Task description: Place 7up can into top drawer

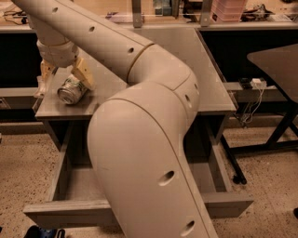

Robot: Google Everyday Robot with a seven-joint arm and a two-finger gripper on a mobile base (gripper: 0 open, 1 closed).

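Note:
The 7up can [71, 91] lies on its side on the grey cabinet top [100, 103] at the left, silver end facing front. My gripper [64, 75] hangs right over it, open, one tan finger [84, 74] to the right of the can's top and the other [44, 72] to its left. The fingers stand around the can's far end and are not closed on it. The top drawer [70, 213] is pulled open below the cabinet top. My arm hides the drawer's middle and its handle.
My large beige arm [139, 139] crosses the middle of the view. A counter with clutter [223, 11] runs along the back. A dark table [279, 60] and cables [251, 93] stand at the right. Something blue and dark [42, 231] lies on the speckled floor.

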